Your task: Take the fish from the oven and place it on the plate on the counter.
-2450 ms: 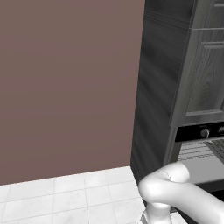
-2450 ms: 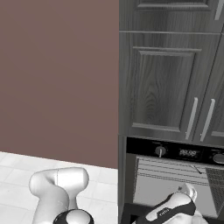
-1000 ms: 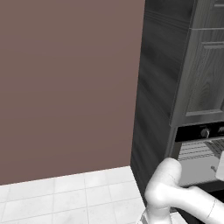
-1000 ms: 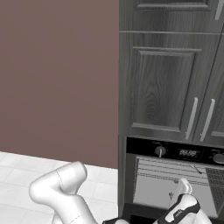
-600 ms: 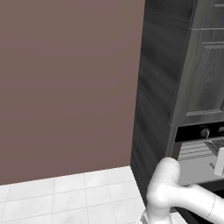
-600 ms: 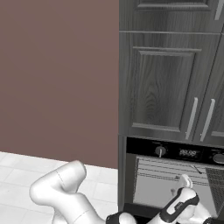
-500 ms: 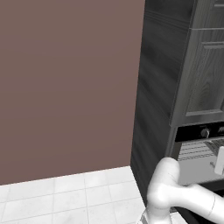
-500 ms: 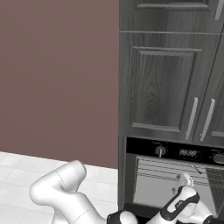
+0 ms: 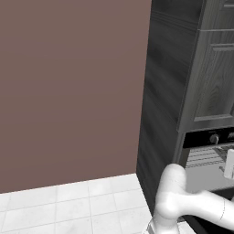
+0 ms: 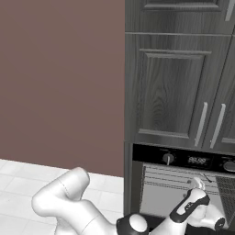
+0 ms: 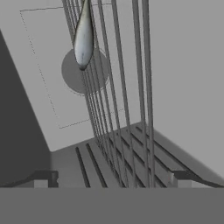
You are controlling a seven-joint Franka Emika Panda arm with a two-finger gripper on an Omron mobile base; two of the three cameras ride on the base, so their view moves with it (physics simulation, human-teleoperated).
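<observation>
The arm has pushed deeper into the oven (image 10: 183,183), its gripper (image 11: 111,179) spread wide and empty, aimed past wire rack (image 11: 131,109) bars toward the silvery fish (image 11: 83,39).

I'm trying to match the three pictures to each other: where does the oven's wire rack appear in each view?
Left base view: the wire rack lies at the right edge, under the black control strip.
Right base view: it spans the open oven at lower right, just beyond the pincer.
Hand view: its bars run edge-on up the middle, with the fish at the top.
Shared landmark: the pale oven interior behind the rack.
</observation>
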